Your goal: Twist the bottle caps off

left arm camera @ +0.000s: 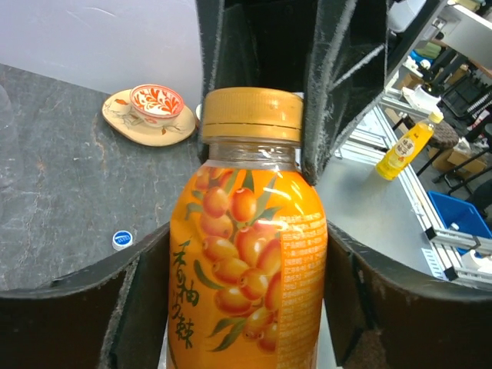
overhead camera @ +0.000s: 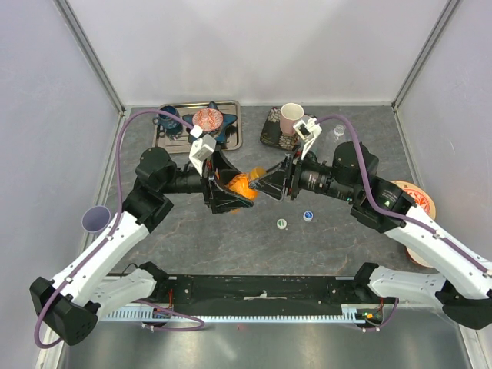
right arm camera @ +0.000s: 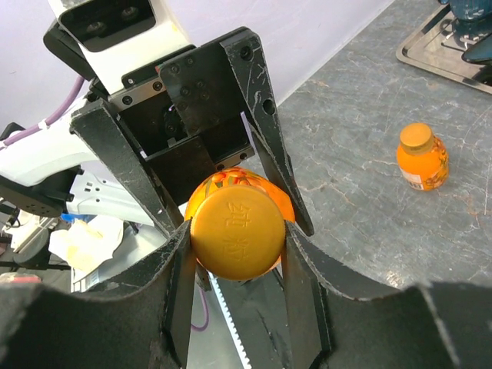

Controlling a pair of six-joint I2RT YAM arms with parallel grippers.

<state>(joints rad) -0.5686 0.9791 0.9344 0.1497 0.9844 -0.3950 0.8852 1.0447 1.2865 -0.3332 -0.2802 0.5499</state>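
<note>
While the left tool [left arm camera: 247, 238] pinches the bottle [left arm camera: 246, 284] by its body, the right tool [right arm camera: 237, 231], facing it, pinches the cap [right arm camera: 231, 246] between its fingers [right arm camera: 177, 292].

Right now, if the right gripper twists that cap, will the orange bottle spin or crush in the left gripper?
It may spin: the orange bottle is round and glossy in the left gripper. Crushing seems unlikely; its walls look undented. The ridged orange cap should grip.
</note>
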